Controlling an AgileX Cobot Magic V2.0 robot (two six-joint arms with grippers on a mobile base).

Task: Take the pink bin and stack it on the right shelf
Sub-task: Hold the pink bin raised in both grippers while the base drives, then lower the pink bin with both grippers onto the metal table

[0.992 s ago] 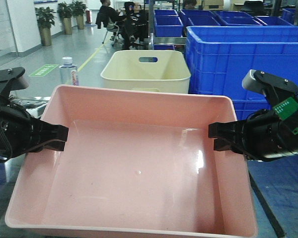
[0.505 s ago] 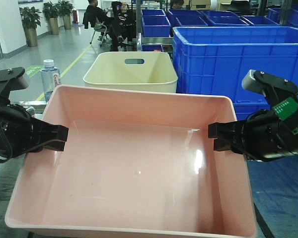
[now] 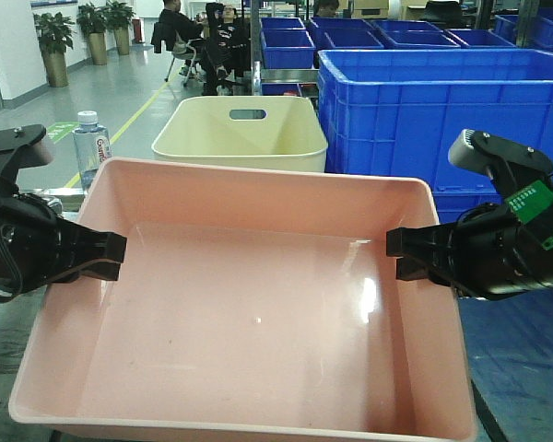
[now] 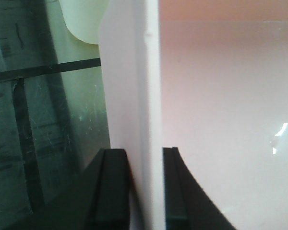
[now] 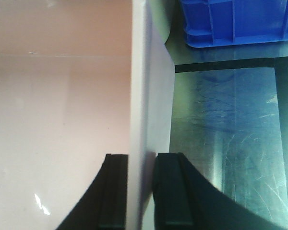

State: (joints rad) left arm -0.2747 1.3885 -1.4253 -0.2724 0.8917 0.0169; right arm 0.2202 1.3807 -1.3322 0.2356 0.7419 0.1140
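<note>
The left end effector (image 3: 113, 256) and right end effector (image 3: 398, 255) each clamp the pink bin (image 3: 258, 313). Each grips 1 side wall.

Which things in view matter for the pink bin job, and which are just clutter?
Job: pink bin; left gripper and right gripper, each clamped on a side wall; right shelf.
Lying about: cream bin, blue crates, water bottle, potted plants, seated people.

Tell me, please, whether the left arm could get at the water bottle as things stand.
Probably not. The left hand is shut on the left wall of the pink bin, which it holds with the right hand, so it is not free. The water bottle stands beyond the bin's far left corner.
</note>
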